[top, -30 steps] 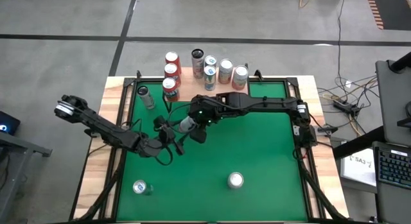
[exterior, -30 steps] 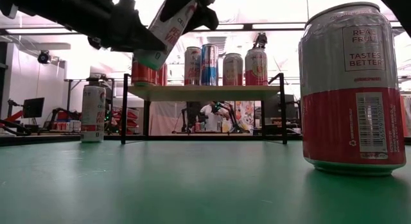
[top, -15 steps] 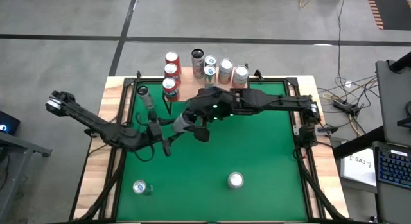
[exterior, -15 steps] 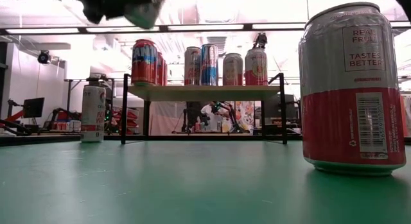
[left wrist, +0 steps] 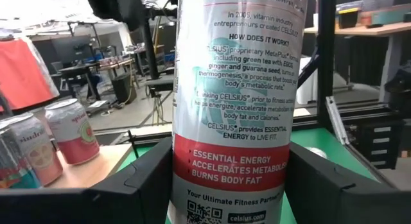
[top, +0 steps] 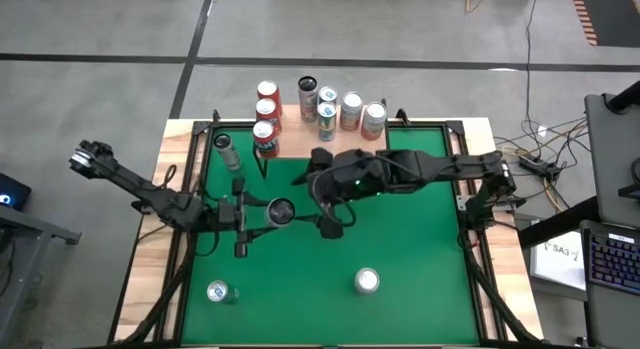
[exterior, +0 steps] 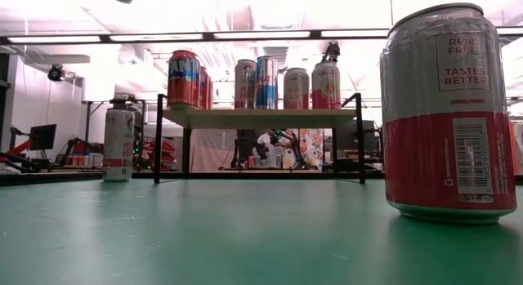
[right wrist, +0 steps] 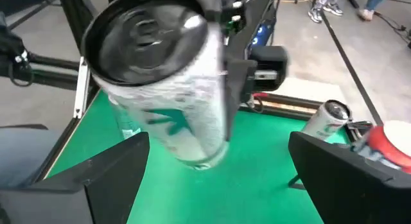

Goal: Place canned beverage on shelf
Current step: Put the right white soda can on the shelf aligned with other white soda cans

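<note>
Left gripper point(top: 262, 213) is pinching the white can point(top: 279, 211) mid-table, w/ fingers point(left wrist: 151, 179) clamped on both sides of its body; can is held off the green table point(top: 400, 249), a bit left of centre. Right gripper point(top: 330, 217) sits just beside it on the right, fingers point(right wrist: 115, 179) spread wide, nothing held. Shelf point(top: 290, 139) is at the far edge, already holding eight cans.

To do this step well: keep the can upright, lift above shelf height, approach from the front and aim for a free gap, avoiding the cans already there.

Vs a second ago: the can was in the right gripper, tilted; it's now w/ the left, and the right has let go.
</note>
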Action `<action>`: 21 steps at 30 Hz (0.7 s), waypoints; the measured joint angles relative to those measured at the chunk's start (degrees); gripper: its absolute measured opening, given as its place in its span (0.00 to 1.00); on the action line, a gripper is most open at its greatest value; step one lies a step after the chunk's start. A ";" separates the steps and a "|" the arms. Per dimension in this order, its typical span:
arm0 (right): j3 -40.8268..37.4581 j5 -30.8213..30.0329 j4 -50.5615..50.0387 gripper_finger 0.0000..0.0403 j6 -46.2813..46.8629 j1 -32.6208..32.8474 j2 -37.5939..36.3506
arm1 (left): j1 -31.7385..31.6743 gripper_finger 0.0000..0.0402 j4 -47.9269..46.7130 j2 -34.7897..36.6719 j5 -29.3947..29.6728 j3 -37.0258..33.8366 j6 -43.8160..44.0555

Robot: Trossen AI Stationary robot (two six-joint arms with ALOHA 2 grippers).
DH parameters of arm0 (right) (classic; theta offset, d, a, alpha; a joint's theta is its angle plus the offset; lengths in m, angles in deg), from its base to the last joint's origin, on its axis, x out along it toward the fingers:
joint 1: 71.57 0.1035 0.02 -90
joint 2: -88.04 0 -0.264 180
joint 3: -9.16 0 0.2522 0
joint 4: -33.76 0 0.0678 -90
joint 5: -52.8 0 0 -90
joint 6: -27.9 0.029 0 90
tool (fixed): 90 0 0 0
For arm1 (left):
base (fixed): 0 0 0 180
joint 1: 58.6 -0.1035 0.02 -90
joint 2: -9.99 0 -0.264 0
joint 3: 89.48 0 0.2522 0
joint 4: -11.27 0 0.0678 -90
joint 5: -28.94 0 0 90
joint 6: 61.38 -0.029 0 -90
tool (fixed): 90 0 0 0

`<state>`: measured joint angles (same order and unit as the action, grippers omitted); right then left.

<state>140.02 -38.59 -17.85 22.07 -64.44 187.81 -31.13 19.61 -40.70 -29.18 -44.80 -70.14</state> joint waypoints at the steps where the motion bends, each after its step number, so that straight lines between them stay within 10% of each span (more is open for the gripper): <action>1: -0.79 0.10 0.72 0.91 -0.26 0.18 0.06 | -0.02 0.55 0.24 -0.32 0.09 0.00 0.02; 14: -8.55 4.74 19.07 0.90 -3.98 0.61 0.13 | -0.19 0.55 1.98 -2.02 3.16 0.00 0.13; 21: -8.55 4.78 20.69 0.71 -2.56 0.59 0.13 | -0.13 0.55 1.83 -2.04 3.41 0.00 -0.26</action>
<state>131.47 -33.81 2.84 19.52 -63.84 187.94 -31.26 21.44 -42.74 -25.77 -44.80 -70.40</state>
